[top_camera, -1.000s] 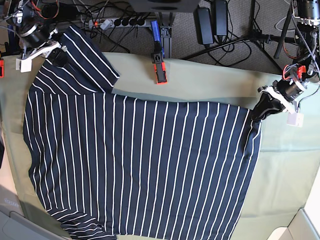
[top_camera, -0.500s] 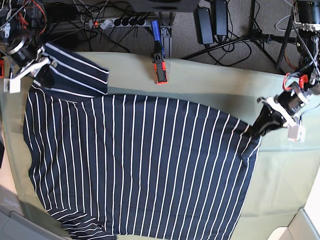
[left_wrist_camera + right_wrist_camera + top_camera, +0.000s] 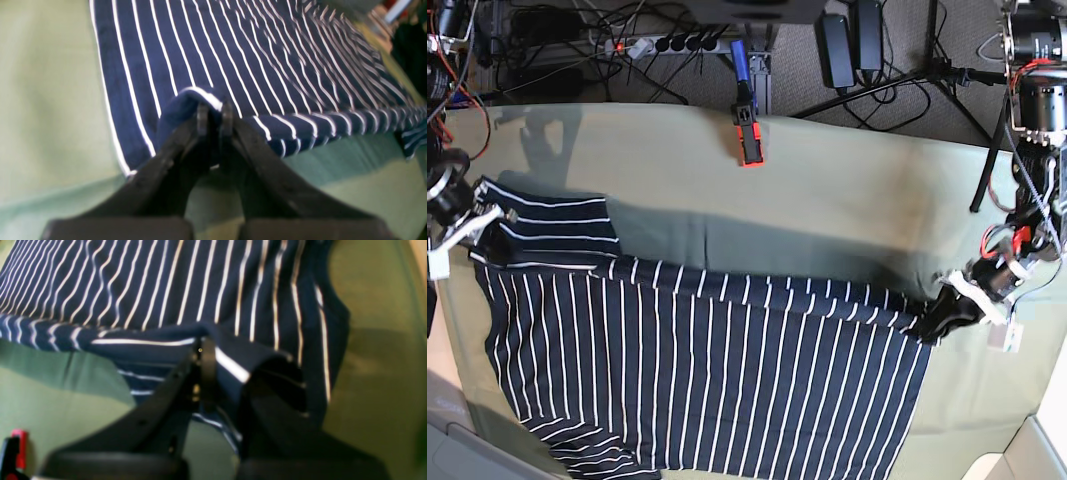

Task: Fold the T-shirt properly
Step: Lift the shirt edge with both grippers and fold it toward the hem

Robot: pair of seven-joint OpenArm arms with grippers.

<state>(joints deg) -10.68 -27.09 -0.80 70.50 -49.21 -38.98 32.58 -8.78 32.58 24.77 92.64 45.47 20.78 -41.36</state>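
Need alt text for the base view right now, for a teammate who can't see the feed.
A dark navy T-shirt with thin white stripes lies on a pale green cloth, its far edge lifted and pulled toward the camera by both arms. The left gripper is shut on the corner at image right, the right gripper on the sleeve end at image left. An orange-and-black clamp sits at the table's far edge.

My navy T-shirt (image 3: 707, 390) with thin white stripes lay mostly flat on the green cloth, its far edge lifted and stretched into a taut fold line, one sleeve bunched at the corner.
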